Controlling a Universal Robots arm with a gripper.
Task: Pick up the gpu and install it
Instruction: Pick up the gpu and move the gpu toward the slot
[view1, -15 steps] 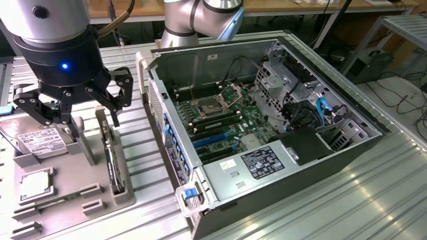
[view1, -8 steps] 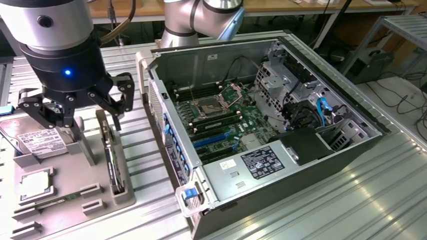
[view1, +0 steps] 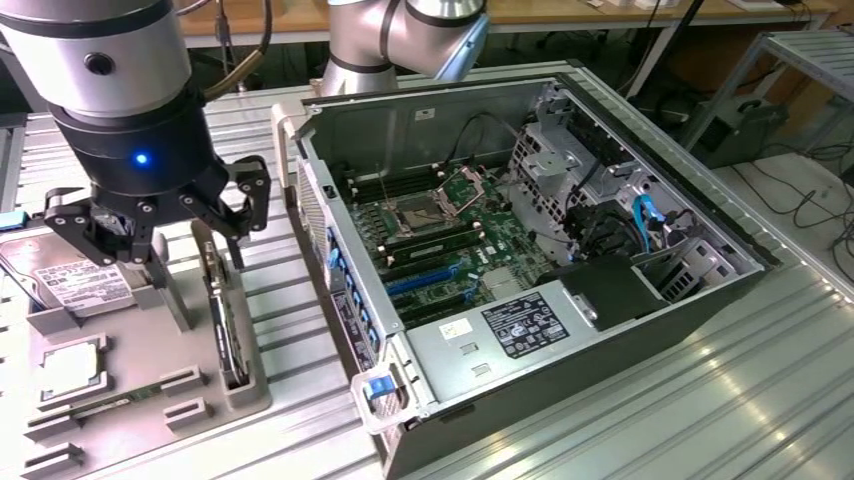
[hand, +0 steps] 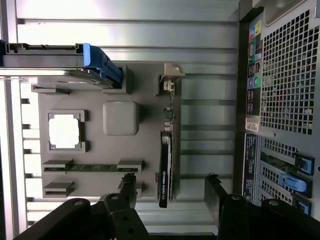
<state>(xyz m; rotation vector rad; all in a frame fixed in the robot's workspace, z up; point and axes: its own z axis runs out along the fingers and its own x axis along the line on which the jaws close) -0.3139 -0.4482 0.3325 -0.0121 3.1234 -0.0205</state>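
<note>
The gpu (view1: 230, 325) is a thin dark card standing on edge in a slot of the grey holder tray (view1: 134, 410), to the exterior view's left of the open computer case (view1: 534, 250). In the wrist view the gpu (hand: 165, 172) shows edge-on, with its silver bracket (hand: 170, 80) at the far end. My gripper (view1: 187, 270) hangs just above the card, open and holding nothing. In the wrist view the gripper (hand: 172, 192) has one black finger on each side of the card's near end, both apart from it.
On the tray are a silver hard drive (view1: 74, 280) in a blue-handled carrier (hand: 100, 60), a square silver chip (hand: 65, 131), a memory stick (hand: 92, 167) and a grey block (hand: 121, 117). The case's rear panel (hand: 285, 85) stands close beside the tray.
</note>
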